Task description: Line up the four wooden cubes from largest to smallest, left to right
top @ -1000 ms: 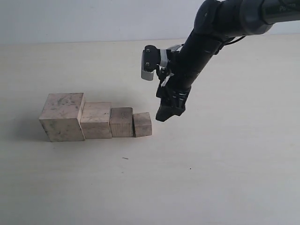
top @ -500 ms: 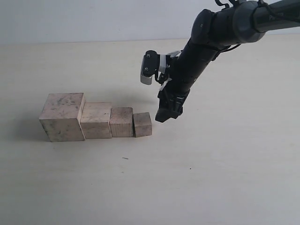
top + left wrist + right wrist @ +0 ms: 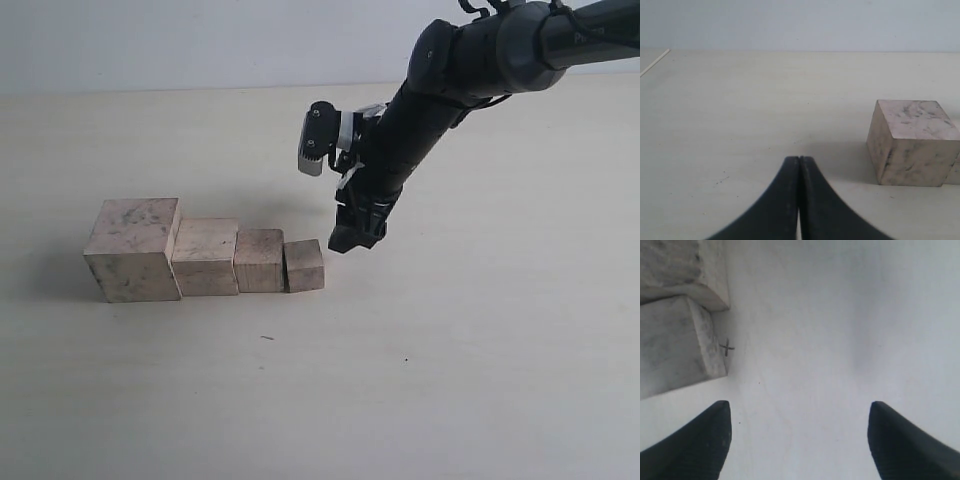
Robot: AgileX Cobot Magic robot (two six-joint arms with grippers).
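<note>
Now my right fingers (image 3: 352,238) hang wide, empty, nearer arm, just beside the smallest cube (image 3: 304,265); left fingers (image 3: 785,200) pressed together.

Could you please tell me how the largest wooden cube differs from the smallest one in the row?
The largest cube stands clearly taller and wider than the smallest cube. The largest cube carries dark smudges; the smallest cube looks cleaner. The largest cube ends the row on the left, the smallest cube on the right, nearest the right gripper. Both are pale wood, resting flat on the table.
</note>
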